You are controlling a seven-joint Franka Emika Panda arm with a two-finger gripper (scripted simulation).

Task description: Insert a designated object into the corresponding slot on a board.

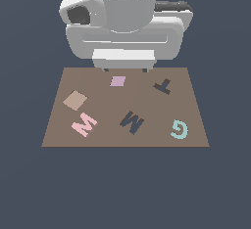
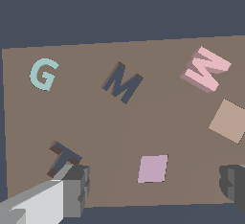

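One large arm fills the far side of the exterior view, and its gripper (image 1: 124,69) hangs above the far edge of the board (image 1: 196,125), close to the lilac square (image 1: 117,81). In the wrist view the two fingers (image 2: 76,189) stand wide apart with the lilac square in the board between them, so the gripper is open and holds nothing. It probably waits there because no grasp has begun.

The board is a flat brown panel that lies on a plain dark blue-grey surface (image 1: 122,189); nothing else of a room can be seen.

On the board, the tan square (image 1: 75,100) sits toward the exterior view's left, turned a little. Near it, closer to the camera, lies the pink M (image 1: 84,124), loose on top of the board and rotated. It shows a raised side in the wrist view. The M-shaped slot (image 1: 131,122) is just to its right in the exterior view, dark navy and sunk in, also rotated, but at a different angle. So the block likely must be turned as well as moved. The T-shaped recess (image 1: 163,85) and the teal G (image 1: 179,129) lie toward the exterior view's right, well apart from the pink M.
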